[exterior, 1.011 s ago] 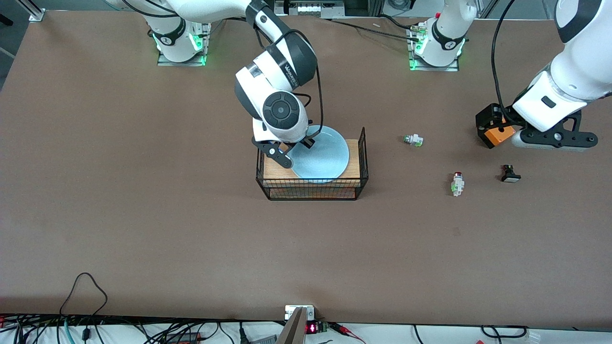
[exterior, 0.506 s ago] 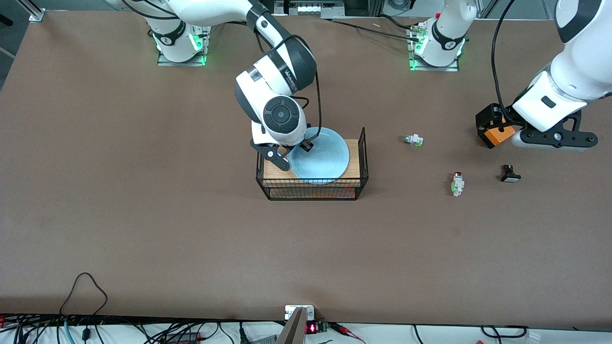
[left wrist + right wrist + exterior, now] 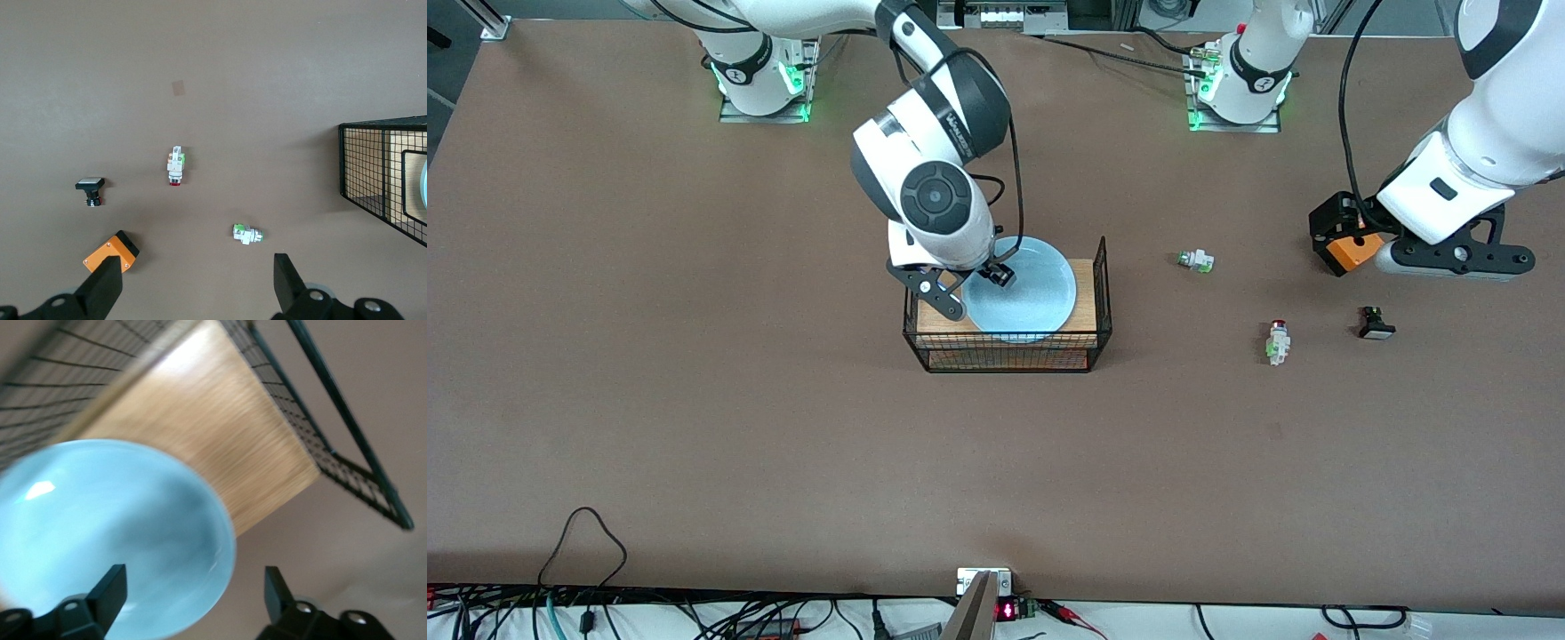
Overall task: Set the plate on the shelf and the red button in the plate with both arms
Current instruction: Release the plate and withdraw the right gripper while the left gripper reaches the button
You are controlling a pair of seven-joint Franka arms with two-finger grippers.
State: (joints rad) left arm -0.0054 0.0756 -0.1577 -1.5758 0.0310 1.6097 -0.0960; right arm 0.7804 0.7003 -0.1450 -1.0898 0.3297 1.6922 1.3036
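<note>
Two open grippers face you: the right gripper straddles the rim of the plate, which sits on the wooden board in the wire basket; lift carelessly and a finger may drag the plate askew. The left gripper hangs wide over bare table near the red button. Watch you don't take the white-and-green button or black button.

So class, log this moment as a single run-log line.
plate: in wire basket | right pincer: open over plate rim | left pincer: open, waits above table | red button: on table
</note>
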